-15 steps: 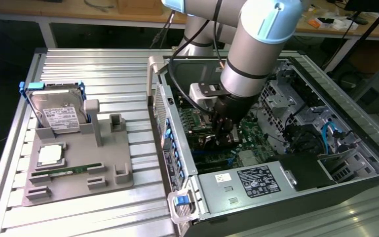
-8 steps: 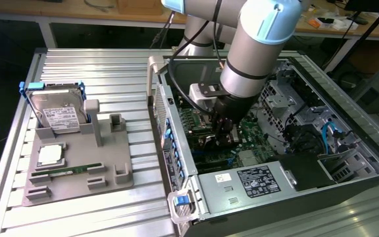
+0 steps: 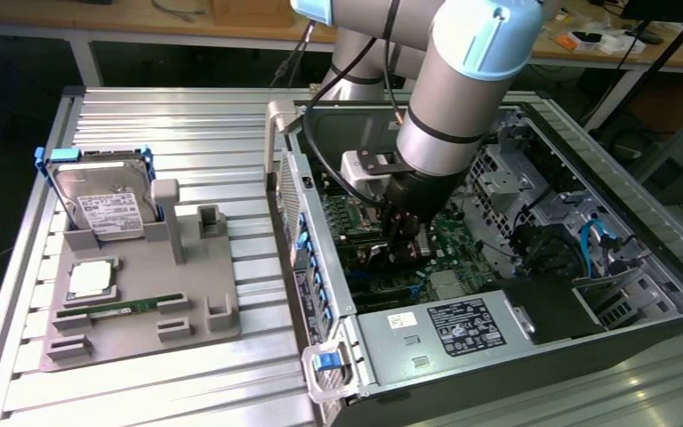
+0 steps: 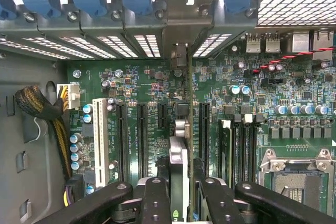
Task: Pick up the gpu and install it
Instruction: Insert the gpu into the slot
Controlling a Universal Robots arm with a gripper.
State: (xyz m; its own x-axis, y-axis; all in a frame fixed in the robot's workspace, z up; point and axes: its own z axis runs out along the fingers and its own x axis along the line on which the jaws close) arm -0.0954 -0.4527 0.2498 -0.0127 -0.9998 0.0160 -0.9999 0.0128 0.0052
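Fingers tight around the gpu, edge-on over the motherboard

gpu in hand over motherboard inside case, hard drive outside, exterior view's left

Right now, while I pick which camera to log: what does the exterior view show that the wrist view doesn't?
Exterior view: the grey parts tray, with a boxy silver hard drive and a narrow green memory stick. Wrist view: a long white expansion slot, a braided yellow-black cable, and the thin silver-edged gpu card edge-on between the black gripper fingers. Shared: the green motherboard and the gripper above it.
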